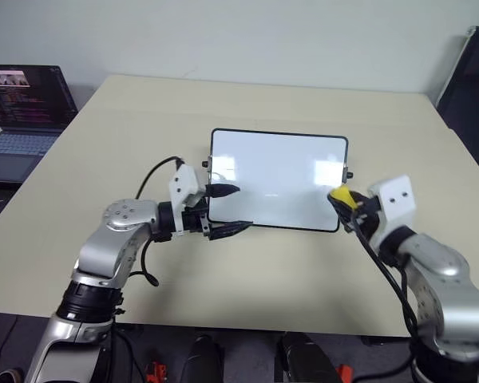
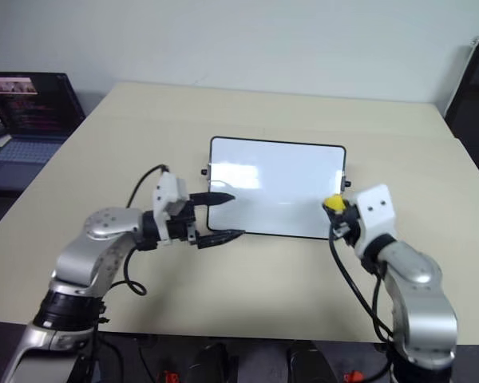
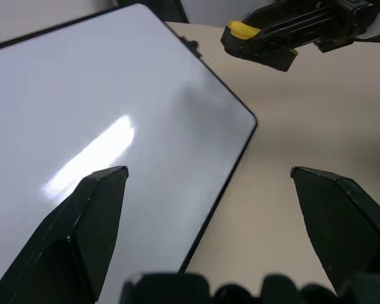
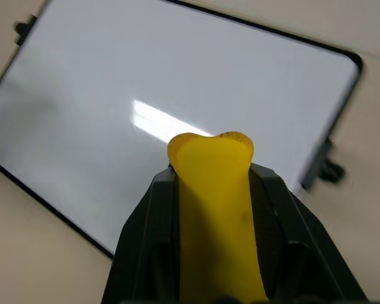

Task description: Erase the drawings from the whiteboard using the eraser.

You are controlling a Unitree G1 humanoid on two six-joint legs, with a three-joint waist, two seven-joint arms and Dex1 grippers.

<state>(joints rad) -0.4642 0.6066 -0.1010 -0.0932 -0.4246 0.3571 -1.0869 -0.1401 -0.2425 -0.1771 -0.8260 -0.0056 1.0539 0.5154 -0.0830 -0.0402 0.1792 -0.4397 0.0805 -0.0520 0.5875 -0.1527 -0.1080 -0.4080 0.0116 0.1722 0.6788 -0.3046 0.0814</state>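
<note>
Whiteboard (image 1: 278, 179): it is lying flat on the beige bench (image 1: 247, 279), near the middle. Its long axis is running from left to right across the robot's view, with the small black knobs on the two short sides. The surface is looking clean white, with only light reflections on it; I cannot see any blue marks.

Eraser (image 1: 340, 195): the yellow block is sitting between the fingers of the right gripper, over the near right corner of the board. In the right wrist view its long axis is running along the fingers, and its free end is pointing toward the board. I cannot tell if it is touching the board.

Right gripper (image 4: 210, 183): its two black fingers are pinching the eraser from both sides.

Left gripper (image 1: 227, 210): its fingers are standing spread apart at the near left corner of the board and pointing to the right, along the long side. One finger is hanging over the white surface, the other over the bench just beside the near edge.

Laptop (image 1: 20, 120): it is standing open at the far left, well apart from the board.
</note>
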